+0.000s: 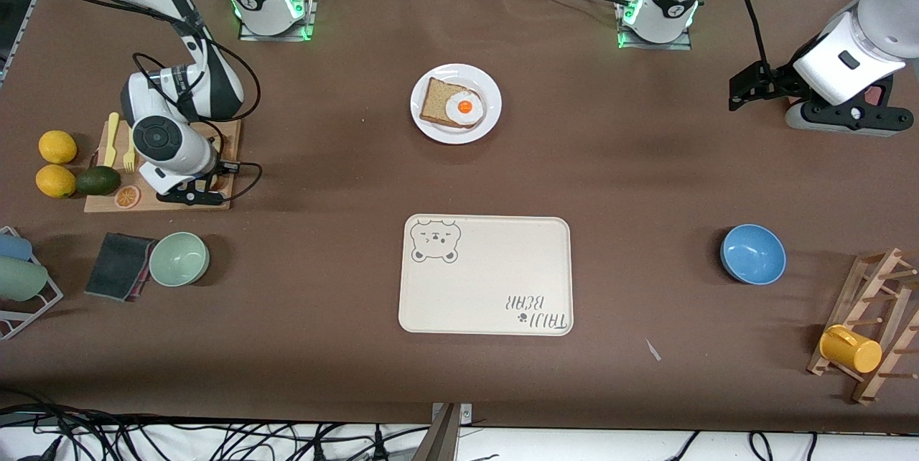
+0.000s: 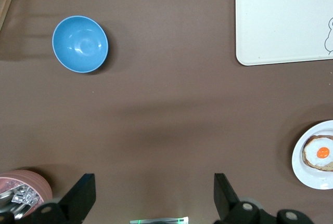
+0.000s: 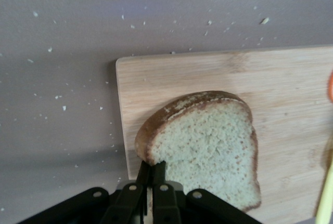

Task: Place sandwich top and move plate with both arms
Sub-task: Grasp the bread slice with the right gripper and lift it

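The sandwich top (image 3: 208, 141), a bare speckled slice with a dark crust, lies on a wooden cutting board (image 3: 291, 78) at the right arm's end of the table. My right gripper (image 3: 152, 166) is shut on the crust edge of that slice. In the front view the right gripper (image 1: 190, 195) sits low over the board (image 1: 165, 204) and the arm hides the slice. The white plate (image 1: 474, 77) holds a bread slice with a fried egg (image 1: 464, 107) at the table's middle. My left gripper (image 2: 154, 198) hangs open over bare table at the left arm's end (image 1: 747, 87).
A cream bear tray (image 1: 485, 274) lies nearer the front camera than the plate. A blue bowl (image 1: 752, 253) and a rack with a yellow mug (image 1: 851, 350) are toward the left arm's end. A green bowl (image 1: 179, 258), dark cloth (image 1: 118, 266), lemons (image 1: 57, 146) and avocado (image 1: 98, 180) surround the board.
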